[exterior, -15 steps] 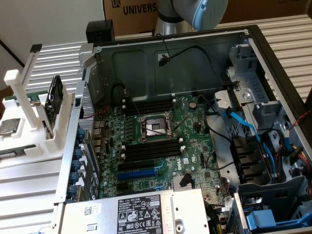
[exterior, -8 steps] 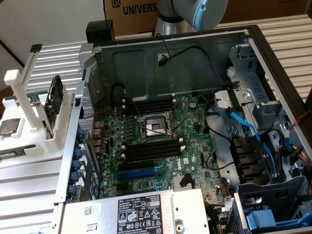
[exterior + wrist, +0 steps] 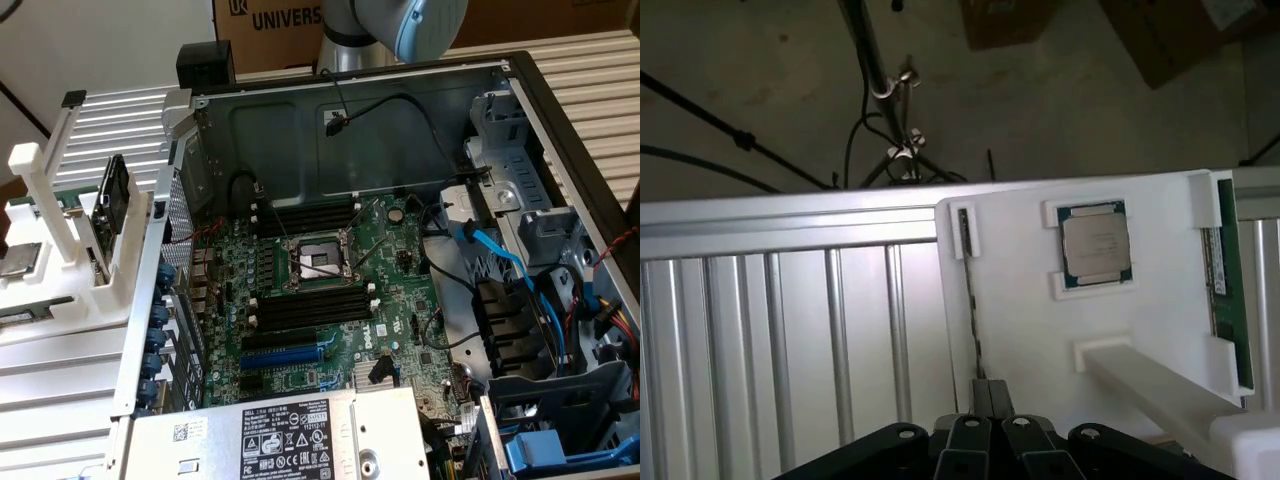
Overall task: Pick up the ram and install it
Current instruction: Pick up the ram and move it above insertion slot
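Observation:
In the wrist view the ram [image 3: 971, 300] shows edge-on as a thin dark strip lying in a groove of the white fixture [image 3: 1030, 330], its far end under a white clip. My gripper [image 3: 991, 396] is shut, with nothing seen between its fingers. In that picture its tips line up with the near end of the ram. In the exterior view the gripper is out of frame; the ram [image 3: 25, 315] shows as a thin dark strip on the fixture at the exterior view's left. Long empty black memory slots [image 3: 305, 305] lie beside the processor socket [image 3: 315, 262].
A square silver processor chip [image 3: 1095, 245] sits in the fixture beside the ram. A green circuit board [image 3: 1232, 290] stands on edge farther along. The open computer case [image 3: 520, 120] holds cables and a power supply [image 3: 290, 435]. Ribbed metal table [image 3: 790, 330] borders the fixture.

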Controlling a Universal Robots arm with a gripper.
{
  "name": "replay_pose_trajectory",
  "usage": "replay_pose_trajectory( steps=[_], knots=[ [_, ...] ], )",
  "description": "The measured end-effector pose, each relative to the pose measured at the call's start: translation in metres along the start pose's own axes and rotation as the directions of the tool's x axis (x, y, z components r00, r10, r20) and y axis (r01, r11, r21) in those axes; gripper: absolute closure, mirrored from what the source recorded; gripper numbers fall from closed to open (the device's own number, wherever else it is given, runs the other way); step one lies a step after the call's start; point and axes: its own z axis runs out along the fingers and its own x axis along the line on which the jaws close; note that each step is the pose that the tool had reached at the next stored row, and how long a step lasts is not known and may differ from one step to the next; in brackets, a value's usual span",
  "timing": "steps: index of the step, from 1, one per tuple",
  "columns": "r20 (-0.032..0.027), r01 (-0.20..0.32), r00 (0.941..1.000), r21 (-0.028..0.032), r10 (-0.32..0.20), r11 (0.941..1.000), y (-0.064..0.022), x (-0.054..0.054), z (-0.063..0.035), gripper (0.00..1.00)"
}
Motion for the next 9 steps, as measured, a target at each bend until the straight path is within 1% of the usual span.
replay_pose_trajectory(
  steps=[9],
  knots=[
    [0.0000,0.003,1.0000,-0.0002,-0.003,1.0000,0.0000,0.001,0.0163,0.90]
  ],
)
